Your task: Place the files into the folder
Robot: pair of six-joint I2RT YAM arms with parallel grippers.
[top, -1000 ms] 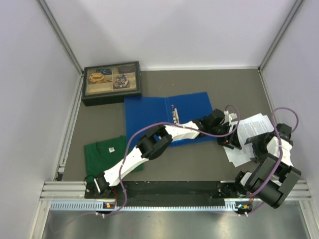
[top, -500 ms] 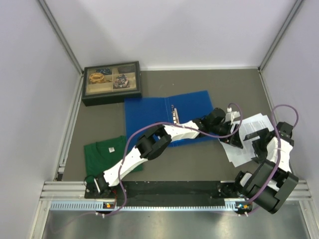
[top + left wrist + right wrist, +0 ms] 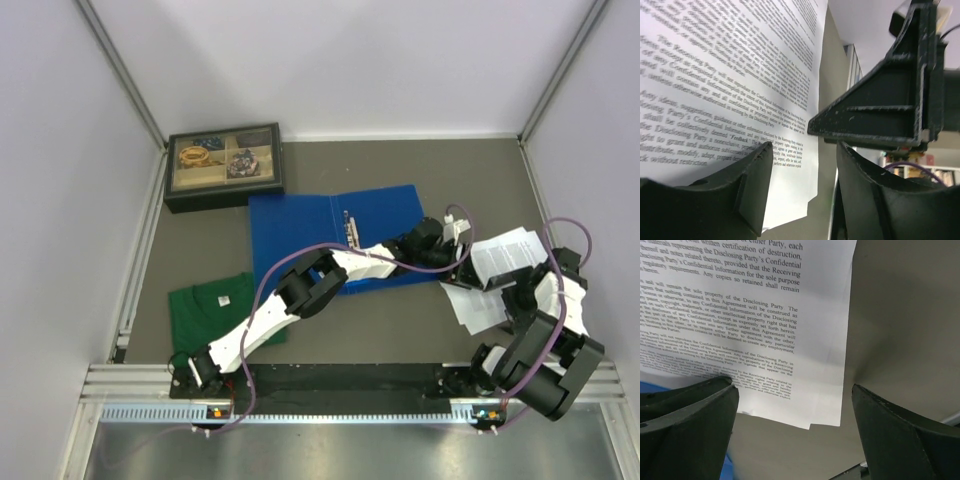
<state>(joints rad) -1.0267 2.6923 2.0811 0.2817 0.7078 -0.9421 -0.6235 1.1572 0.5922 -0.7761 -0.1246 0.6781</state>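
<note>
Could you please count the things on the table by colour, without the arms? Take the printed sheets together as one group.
Blue: 1, the folder
Green: 1, the folded shirt
Black: 1, the compartment box
White: 1, the files
Total: 4

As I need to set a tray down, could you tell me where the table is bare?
Bare table behind the folder, right of the box; also between shirt and box. Crowded around the files.

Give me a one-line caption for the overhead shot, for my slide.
Left arm stretched over the open blue binder, left gripper at the edge of the printed sheets on the right.
</note>
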